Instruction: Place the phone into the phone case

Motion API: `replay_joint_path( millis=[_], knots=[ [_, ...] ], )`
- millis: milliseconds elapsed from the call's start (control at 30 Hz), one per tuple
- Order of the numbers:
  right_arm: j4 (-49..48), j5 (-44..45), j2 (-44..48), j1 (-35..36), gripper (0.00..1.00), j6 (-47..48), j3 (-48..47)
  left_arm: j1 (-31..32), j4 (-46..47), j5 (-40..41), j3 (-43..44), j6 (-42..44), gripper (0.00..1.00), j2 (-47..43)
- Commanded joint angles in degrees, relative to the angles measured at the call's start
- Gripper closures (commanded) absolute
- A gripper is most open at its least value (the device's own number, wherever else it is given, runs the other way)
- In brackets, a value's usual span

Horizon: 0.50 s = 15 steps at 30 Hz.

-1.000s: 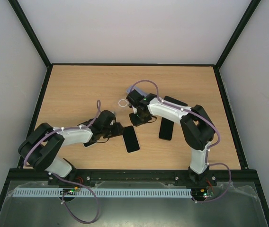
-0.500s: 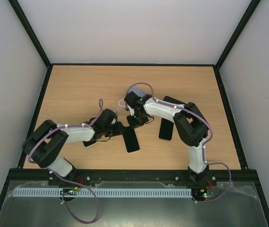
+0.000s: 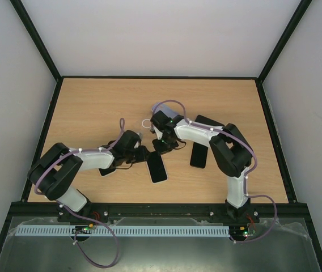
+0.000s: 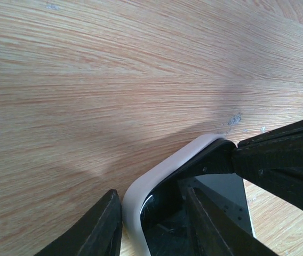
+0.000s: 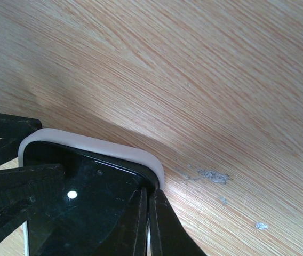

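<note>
while the phone [image 5: 87, 208] lies flat on the table [image 3: 93, 107], its glossy black face framed by the white rim of the phone case [image 4: 162, 164], both tools meet at its far end. the left tool [image 3: 144, 155] is open around one corner of the case, with one finger [image 4: 104, 226] outside the white rim and the other over the dark glass. just beyond it, the right tool [image 5: 148, 196] is clenched on the neighbouring corner, its fingers almost together over the rim. to the right of that tool, apart from the phone, a black slab [image 3: 199, 154] lies flat. further out, a second dark slab [image 3: 209, 121] shows partly under the right arm. beyond the right tool's left side lies a small white ring [image 3: 146, 123].
</note>
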<state>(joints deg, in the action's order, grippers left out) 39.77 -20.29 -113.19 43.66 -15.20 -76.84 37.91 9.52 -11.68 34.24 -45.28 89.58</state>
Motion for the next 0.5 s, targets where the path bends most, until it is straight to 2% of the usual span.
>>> replay_joint_path(
  millis=[0, 233, 367, 467],
  knots=[
    [6.14, 9.51, -8.76, 1.49, 0.97, -0.35, 6.87, 0.26, -5.58, 3.64, -0.01, 1.24, 0.63, 2.90],
    [6.88, 13.81, -11.94, 3.86, 0.97, -1.47, 6.41, 1.09, -8.10, 6.90, 0.07, 1.69, 0.62, 3.95],
    [4.97, 11.94, -9.05, 4.02, 0.96, -2.36, 6.86, 1.66, -9.22, 8.78, -0.36, 1.57, 0.62, 3.72],
    [3.61, 10.32, -5.14, 3.94, 0.92, -3.21, 7.31, 1.99, -10.64, 10.64, -0.08, 1.72, 0.60, 3.63]
  ],
)
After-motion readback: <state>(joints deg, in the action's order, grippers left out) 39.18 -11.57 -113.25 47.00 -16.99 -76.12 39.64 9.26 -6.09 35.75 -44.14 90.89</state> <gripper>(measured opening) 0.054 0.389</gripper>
